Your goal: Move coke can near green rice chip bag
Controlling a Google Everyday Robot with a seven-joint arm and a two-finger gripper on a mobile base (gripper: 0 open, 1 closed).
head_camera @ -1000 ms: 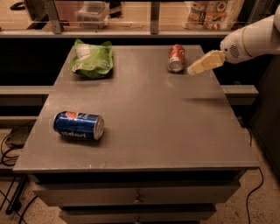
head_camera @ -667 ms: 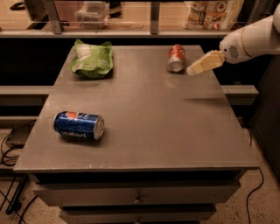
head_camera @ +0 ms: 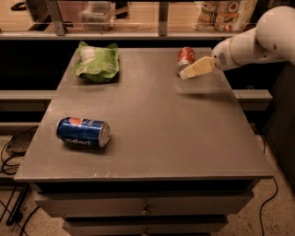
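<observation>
The red coke can (head_camera: 185, 58) lies on its side at the back right of the grey table (head_camera: 152, 120). The green rice chip bag (head_camera: 97, 62) lies at the back left, well apart from the can. My gripper (head_camera: 190, 72) reaches in from the right on a white arm (head_camera: 258, 41). Its cream fingers (head_camera: 198, 68) sit just in front of and right of the can, close to it or touching it.
A blue Pepsi can (head_camera: 83, 132) lies on its side at the front left. A shelf with boxes and bags (head_camera: 226, 14) runs behind the table. Drawers are under the table's front edge. Cables lie on the floor at the left.
</observation>
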